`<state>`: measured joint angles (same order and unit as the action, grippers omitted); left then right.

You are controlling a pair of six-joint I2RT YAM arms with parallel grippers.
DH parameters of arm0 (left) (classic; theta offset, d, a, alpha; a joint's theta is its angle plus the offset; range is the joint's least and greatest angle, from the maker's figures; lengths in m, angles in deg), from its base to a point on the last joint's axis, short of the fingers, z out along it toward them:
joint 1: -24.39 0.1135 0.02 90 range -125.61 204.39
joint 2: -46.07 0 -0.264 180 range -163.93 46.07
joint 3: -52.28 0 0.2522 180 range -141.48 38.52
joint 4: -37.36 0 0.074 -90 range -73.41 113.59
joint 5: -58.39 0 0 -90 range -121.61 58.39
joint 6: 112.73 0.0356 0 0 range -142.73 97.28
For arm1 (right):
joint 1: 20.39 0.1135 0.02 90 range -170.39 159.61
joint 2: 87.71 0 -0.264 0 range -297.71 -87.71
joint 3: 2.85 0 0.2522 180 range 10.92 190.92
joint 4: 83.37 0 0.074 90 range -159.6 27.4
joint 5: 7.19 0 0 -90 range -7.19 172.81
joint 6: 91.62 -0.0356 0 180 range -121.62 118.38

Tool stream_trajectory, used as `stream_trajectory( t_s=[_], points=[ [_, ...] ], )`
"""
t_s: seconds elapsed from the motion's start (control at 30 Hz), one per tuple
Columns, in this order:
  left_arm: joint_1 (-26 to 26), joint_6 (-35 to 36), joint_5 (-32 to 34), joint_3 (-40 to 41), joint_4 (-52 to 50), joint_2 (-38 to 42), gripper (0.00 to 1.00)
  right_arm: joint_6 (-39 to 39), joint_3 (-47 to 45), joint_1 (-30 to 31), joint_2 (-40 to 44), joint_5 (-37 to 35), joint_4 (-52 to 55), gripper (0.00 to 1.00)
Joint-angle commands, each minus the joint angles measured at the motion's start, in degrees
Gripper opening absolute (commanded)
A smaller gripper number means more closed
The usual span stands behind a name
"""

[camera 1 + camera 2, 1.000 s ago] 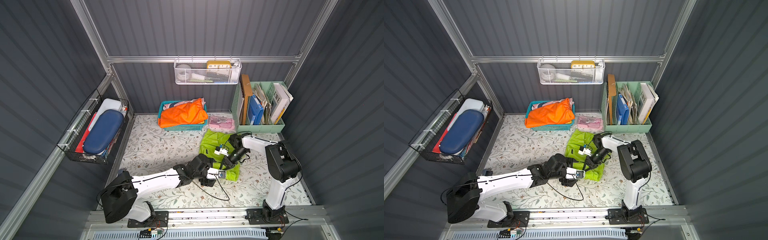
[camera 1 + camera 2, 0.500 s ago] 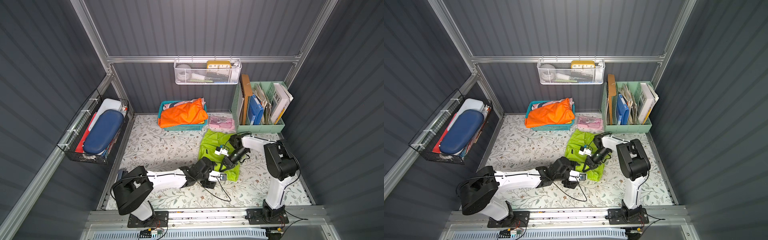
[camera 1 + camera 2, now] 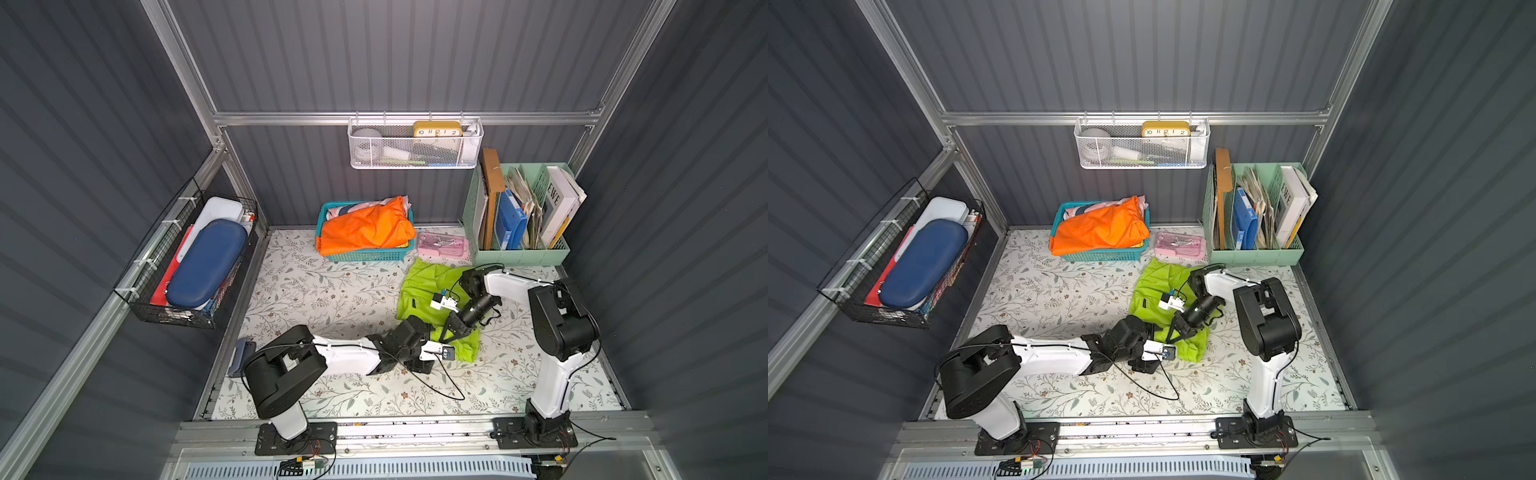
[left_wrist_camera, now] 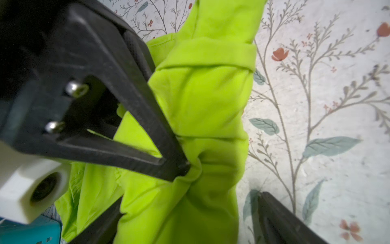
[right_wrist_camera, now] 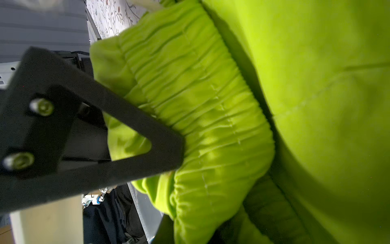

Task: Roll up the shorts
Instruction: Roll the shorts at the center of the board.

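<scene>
Lime-green shorts (image 3: 419,286) lie flat at 12 o'clock and bunched at 6 o'clock, where right gripper (image 3: 455,330) pinches the gathered waistband; left gripper (image 4: 191,198) spread astride the fabric.

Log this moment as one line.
shorts: partly rolled | right gripper: shut on waistband | left gripper: open, fabric between jaws

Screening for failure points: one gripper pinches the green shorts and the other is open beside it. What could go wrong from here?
1. Only the right gripper pinches the shorts. The left gripper is open, so the loose, bunched folds in the left wrist view may slump apart.
2. The two grippers sit close in both top views; closing the left one could strike the right one.
3. The black cable looped beside them might snag.
</scene>
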<state>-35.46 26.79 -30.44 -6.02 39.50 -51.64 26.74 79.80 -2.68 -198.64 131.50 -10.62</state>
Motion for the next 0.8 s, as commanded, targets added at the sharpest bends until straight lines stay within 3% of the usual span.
stream_trajectory(
  t_s=[0.0,0.1,0.3,0.5,0.6,0.77],
  points=[
    [0.6,-0.2,-1.0,-0.1,-5.1,-3.5,0.93,1.9,-0.4,-0.1,-0.3,1.7,3.5,0.0],
    [0.8,-0.4,-1.2,-0.6,-5.6,-5.0,0.86,2.2,0.1,-0.2,-1.0,2.1,4.0,0.0],
    [1.7,-0.9,-2.8,-1.4,-7.9,-6.0,0.48,2.0,0.1,-0.2,-0.6,1.4,3.7,0.0],
    [1.8,-1.7,-4.1,-3.4,-11.9,-7.2,0.31,-1.8,-1.2,-0.9,1.4,-1.0,-0.3,0.0],
    [1.8,-2.1,-3.9,-7.5,-17.3,-7.1,0.22,-4.1,-3.3,-2.3,4.7,-1.1,-3.9,0.14],
    [2.2,-1.3,-4.1,-9.3,-20.8,-5.1,0.19,-5.8,-6.3,-3.2,10.8,-0.3,-9.6,0.3]
  ],
)
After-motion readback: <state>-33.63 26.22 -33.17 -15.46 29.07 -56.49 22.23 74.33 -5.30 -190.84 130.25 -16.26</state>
